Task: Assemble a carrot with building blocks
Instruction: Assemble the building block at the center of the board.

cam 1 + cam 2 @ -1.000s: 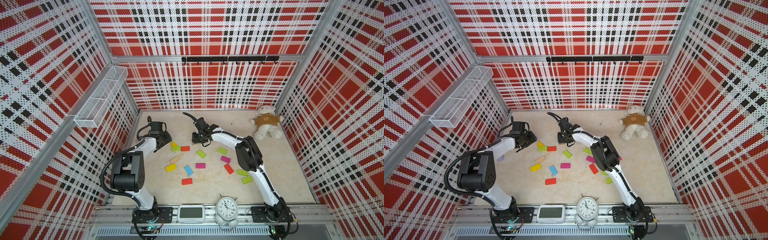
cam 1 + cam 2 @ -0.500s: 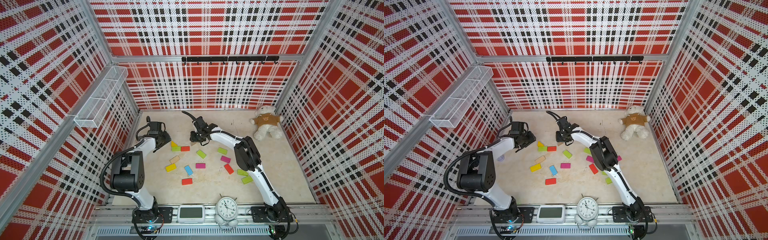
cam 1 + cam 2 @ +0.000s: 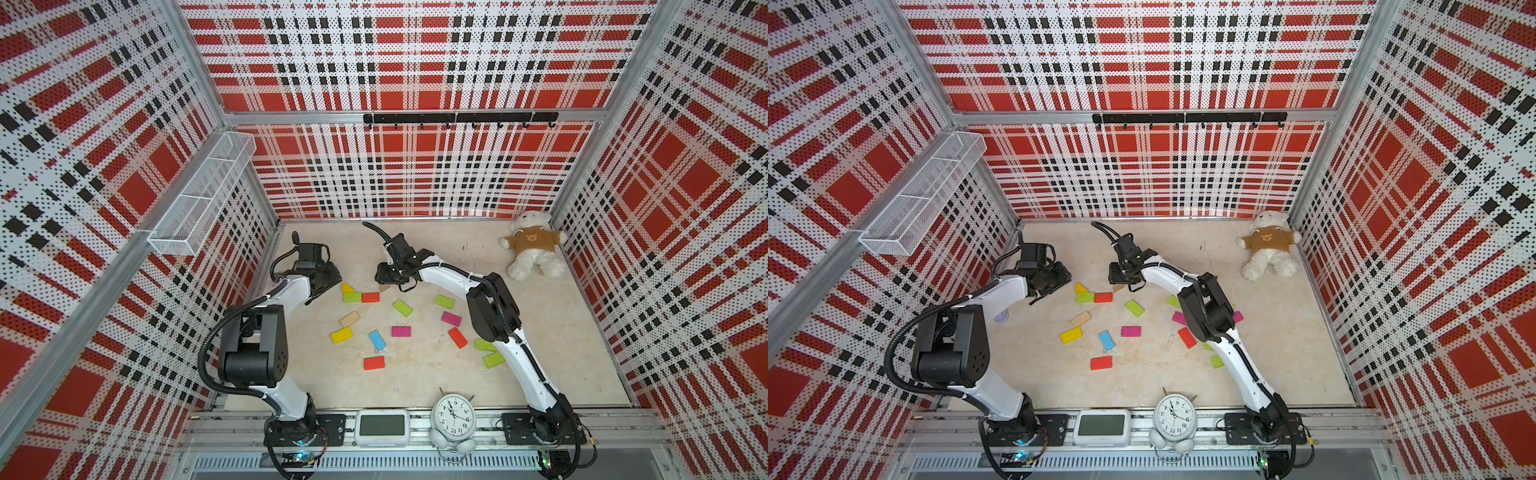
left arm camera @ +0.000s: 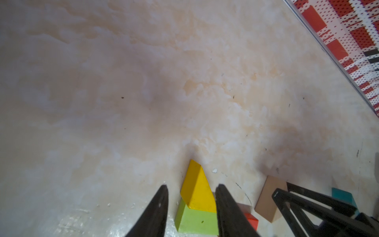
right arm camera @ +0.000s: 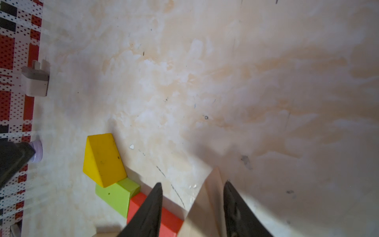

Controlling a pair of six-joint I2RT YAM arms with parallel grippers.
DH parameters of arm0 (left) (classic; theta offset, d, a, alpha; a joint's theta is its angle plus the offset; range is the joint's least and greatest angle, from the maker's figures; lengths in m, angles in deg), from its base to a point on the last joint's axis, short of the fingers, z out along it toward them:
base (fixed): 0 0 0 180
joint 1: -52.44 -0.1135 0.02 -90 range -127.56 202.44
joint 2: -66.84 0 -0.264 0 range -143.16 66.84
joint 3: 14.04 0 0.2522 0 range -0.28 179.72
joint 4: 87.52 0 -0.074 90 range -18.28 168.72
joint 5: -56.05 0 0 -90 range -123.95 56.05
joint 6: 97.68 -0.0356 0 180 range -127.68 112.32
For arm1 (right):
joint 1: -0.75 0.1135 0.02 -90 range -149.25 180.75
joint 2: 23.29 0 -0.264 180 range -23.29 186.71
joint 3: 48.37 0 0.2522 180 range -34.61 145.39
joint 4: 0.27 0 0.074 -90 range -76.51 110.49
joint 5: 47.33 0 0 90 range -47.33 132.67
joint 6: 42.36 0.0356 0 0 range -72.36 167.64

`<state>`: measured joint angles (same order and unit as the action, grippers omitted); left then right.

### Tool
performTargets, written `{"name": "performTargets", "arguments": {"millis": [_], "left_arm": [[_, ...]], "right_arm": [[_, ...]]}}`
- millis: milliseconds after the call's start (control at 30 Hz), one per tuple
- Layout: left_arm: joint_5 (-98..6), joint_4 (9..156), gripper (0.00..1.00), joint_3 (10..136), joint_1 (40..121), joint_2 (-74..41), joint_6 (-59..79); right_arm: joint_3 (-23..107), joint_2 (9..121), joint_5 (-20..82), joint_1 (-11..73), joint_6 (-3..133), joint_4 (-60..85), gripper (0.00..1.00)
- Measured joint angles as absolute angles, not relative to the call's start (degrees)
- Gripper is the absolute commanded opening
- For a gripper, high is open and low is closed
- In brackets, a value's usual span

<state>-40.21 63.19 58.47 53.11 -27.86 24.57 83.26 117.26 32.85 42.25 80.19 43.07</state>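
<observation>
1. The right gripper (image 5: pixel 193 182) stands over the tan triangle (image 5: pixel 207 203) with its jaws parted. One finger lies against the triangle and bare table (image 3: pixel 540 332) shows between it and the other finger. The piece therefore looks released rather than grasped, and it seems to rest on the table.
2. The tan triangle sits at the free end of the red block (image 5: pixel 171 222). Whether they touch or just miss, I cannot tell.
3. The red block meets the green block (image 5: pixel 114 195) end to end, and the yellow triangle (image 5: pixel 103 159) touches the green block's far side.
4. The step looks like seating the tan triangle as the carrot's tip. To do it well, widen the jaws fully and rise straight up, so the finger touching it drags nothing askew.
5. If a gap to the red block shows afterwards, push the triangle along the line of the row rather than regrasping it.
6. The left gripper (image 4: pixel 192 185) hovers by the yellow triangle, its jaws apart and empty. The triangle shows between its fingers but is not pinched.
7. The two grippers are near each other, so move one at a time.
8. A teal block (image 4: pixel 342 196) lies just beyond the right gripper, so avoid any sideways sweep there.
</observation>
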Motion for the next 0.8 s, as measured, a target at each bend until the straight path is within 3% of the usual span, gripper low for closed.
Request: {"name": "performTargets", "arguments": {"millis": [200,300,467,600,800], "left_arm": [[-39.88,62.87,0.41,58.47,54.82,-25.74,23.59],[-39.55,62.78,0.4,58.47,55.84,-24.82,23.2],[-39.03,61.99,0.4,58.92,57.64,-24.05,22.59],[-38.68,61.51,0.4,59.34,59.03,-23.92,22.45],[-38.57,60.92,0.39,60.35,59.95,-23.92,22.48]], "right_arm": [[76.04,110.31,32.21,42.2,79.69,39.77,0.54],[71.76,105.22,32.19,42.16,79.01,37.87,0.45],[64.85,99.63,31.71,42.14,78.34,34.75,0.23],[60.24,99.56,31.12,42.16,78.25,33.74,0.17],[59.08,102.16,30.44,42.31,78.23,33.7,0.16]]}}
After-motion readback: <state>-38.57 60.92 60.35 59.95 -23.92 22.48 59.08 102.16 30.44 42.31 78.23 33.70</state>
